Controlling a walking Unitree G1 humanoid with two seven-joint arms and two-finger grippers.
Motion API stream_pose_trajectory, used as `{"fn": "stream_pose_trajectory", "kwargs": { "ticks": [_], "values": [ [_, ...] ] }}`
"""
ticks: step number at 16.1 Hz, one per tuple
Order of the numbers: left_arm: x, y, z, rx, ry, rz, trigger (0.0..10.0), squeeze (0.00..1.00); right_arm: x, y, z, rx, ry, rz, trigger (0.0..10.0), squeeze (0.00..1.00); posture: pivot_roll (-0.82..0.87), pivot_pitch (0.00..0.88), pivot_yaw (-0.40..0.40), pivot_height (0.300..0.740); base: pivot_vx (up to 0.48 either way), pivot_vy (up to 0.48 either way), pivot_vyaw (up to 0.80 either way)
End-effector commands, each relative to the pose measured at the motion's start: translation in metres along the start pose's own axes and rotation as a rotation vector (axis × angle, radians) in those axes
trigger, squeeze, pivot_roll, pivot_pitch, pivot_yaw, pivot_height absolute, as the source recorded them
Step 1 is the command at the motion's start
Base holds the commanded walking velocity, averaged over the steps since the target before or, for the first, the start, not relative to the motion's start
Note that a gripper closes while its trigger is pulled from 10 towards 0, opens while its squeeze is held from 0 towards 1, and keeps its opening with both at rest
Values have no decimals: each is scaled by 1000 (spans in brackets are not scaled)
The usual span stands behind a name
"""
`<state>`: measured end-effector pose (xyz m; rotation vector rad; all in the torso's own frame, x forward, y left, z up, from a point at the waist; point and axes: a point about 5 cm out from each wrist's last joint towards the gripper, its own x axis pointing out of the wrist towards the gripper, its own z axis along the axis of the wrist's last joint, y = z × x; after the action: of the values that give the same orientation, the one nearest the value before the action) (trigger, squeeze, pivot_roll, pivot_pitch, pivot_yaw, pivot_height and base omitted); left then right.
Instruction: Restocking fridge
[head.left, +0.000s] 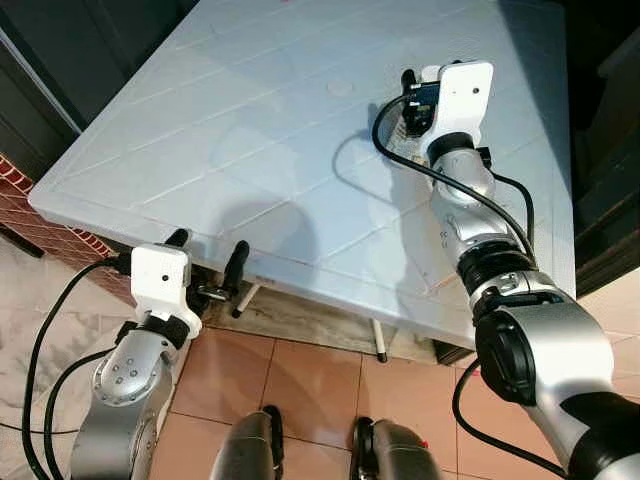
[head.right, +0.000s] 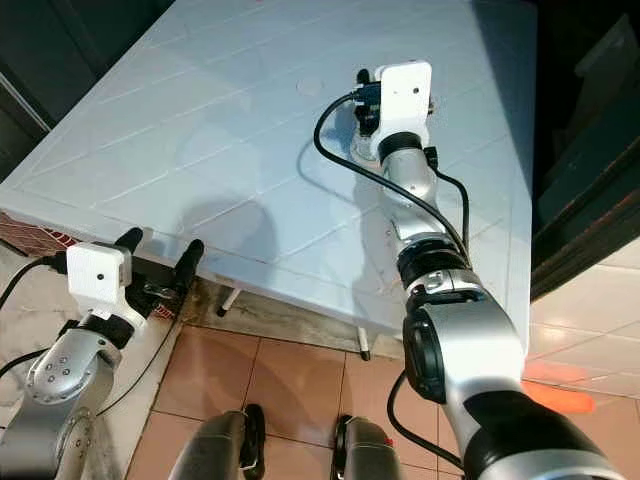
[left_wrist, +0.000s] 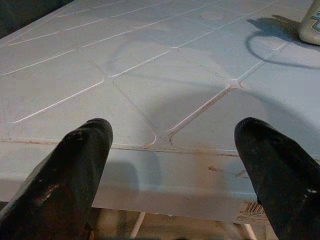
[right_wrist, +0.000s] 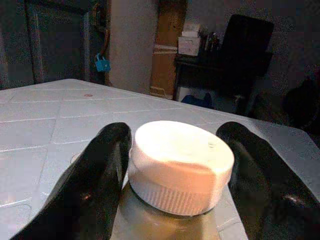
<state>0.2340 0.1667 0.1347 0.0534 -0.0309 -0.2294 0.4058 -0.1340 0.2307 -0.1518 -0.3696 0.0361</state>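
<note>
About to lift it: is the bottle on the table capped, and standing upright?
Capped and upright: a white cap sits on the bottle, standing on the table between the right gripper fingers.

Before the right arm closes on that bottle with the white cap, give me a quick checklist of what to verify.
1. White cap sits between the right gripper fingers: ok.
2. Right fingers not yet clamped: one finger appears to touch the cap, a gap remains on the other side: ok.
3. Bottle upright on the table: ok.
4. Grip height: fingers flank the cap, not the body, so a slip is possible: not ok.
5. Left gripper open, at the table's near edge, away from the bottle: ok.
6. Fridge location and path: cannot tell.
</note>
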Motion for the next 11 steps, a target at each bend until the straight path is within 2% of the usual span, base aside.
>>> {"fn": "stream_pose_trajectory", "kwargs": {
  "ticks": [1,8,11],
  "values": [
    [-2,1,-1,7,10,7,10000,0,3,1,4,5,-11,6,39,0,175,209,55,740,0,0,0],
    [2,-2,-3,4,16,10,10000,0,1,2,1,11,-8,17,0,0,163,192,47,740,0,0,0],
    [5,-1,-4,25,23,14,10000,0,2,2,3,64,-13,13,0,0,153,192,34,740,0,0,0]
  ]
}}
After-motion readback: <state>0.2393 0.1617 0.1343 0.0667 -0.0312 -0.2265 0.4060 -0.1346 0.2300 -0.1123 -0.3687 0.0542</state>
